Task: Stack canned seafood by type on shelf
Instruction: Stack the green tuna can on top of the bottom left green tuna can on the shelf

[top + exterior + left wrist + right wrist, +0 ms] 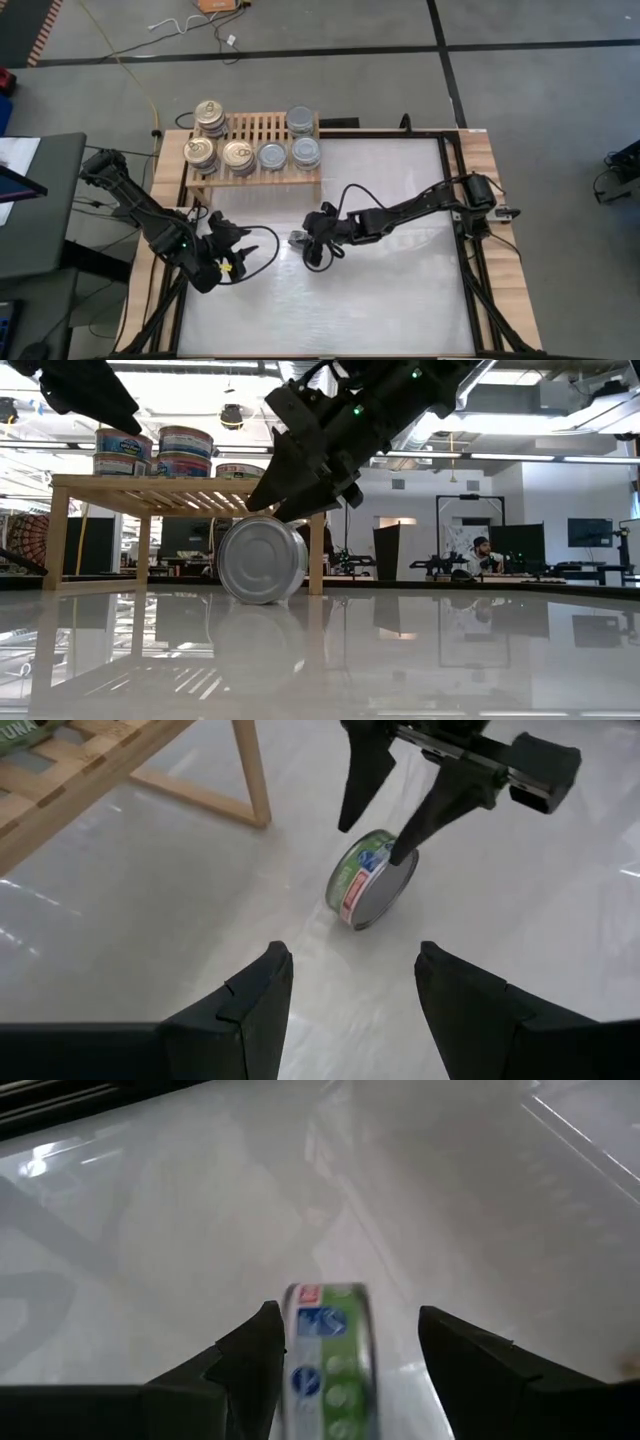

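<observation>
One can of seafood [372, 880], with a green label and a silver end, stands on its rim on the white tabletop in front of the shelf [255, 130]; it also shows in the low view [262, 558]. My right gripper [350, 1313] is open and straddles it from above. My left gripper [355, 990] is open with nothing between its fingers, nearer the table's left edge, and points at the can. On the shelf stand gold-topped cans [210, 115] at the left and silver-topped cans [300, 122] at the right, some stacked. My right gripper has one finger [418, 820] against the can's upper rim [397, 850]. The other finger [358, 780] stands apart from the label side. The fingers slant down from the table's right side. The can stands tilted, its lower rim on the table.
The wooden shelf's near leg [250, 775] stands close behind the can. Cables [262, 240] trail from both arms across the middle of the table. The white tabletop [400, 300] stretches toward the near and right edges.
</observation>
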Available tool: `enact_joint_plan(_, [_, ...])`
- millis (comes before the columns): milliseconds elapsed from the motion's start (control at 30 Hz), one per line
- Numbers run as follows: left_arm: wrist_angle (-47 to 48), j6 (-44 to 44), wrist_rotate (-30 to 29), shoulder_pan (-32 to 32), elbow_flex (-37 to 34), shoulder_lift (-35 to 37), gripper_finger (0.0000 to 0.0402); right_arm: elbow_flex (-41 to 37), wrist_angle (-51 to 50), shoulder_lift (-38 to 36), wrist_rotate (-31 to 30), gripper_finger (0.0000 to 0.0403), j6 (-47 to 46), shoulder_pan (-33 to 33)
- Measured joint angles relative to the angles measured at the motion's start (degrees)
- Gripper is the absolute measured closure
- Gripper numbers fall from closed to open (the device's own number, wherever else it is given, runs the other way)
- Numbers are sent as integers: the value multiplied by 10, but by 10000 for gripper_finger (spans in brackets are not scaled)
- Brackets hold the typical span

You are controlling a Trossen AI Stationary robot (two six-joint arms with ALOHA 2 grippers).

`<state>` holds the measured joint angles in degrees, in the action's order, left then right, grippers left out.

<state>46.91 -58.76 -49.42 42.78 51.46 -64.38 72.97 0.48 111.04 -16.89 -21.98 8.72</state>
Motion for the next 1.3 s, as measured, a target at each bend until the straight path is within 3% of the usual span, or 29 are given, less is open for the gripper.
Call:
enact_joint_plan(367, [14,-1,0,-14,0,0,199,14,-5,0,63,147,0,-9])
enact_joint_plan(667, [21,-6,0,-14,0,0,199,28,-47,-1,60,147,54,-10])
enact_joint_plan(800, [21,-6,0,-13,0,0,199,28,-68,-1,36,147,55,-11])
enact_joint_plan(1300, [20,-28,0,-13,0,0,199,27,-30,46,49,147,16,-7])
